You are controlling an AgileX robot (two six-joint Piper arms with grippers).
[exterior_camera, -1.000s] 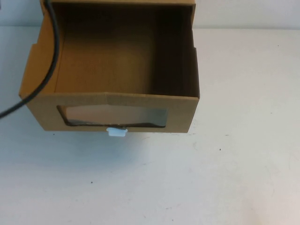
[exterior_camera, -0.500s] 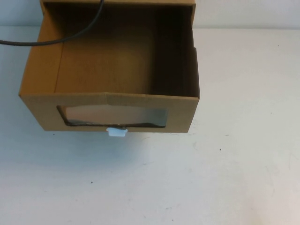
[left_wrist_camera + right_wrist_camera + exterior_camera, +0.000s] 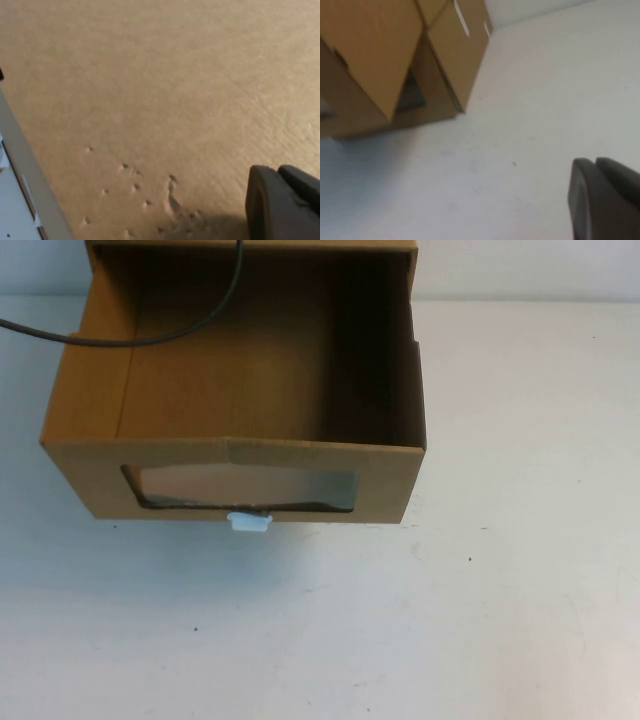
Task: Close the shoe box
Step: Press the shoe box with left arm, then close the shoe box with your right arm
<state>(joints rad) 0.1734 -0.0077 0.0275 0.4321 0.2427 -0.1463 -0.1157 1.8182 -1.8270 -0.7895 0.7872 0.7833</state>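
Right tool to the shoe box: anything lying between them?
Nothing: the right wrist view shows bare white table between the right tool and the shoe box. The left tool faces cardboard.

- A brown cardboard shoe box (image 3: 240, 400) fills the upper left and centre of the frame, its top edge cut off by the frame.
- Its drawer is pulled out toward the bottom of the frame, open on top, with nothing lying inside.
- The front panel has 1 wide clear window (image 3: 245, 487).
- 1 small white pull tab (image 3: 249, 523) sticks out just below the window, at the panel's bottom edge.
- A thin black cable (image 3: 150, 337) curves from the left edge across the box's upper left part and out at the top.
- The box sits on a white table (image 3: 500, 590) with a few small dark specks.
- Neither gripper appears in this view.
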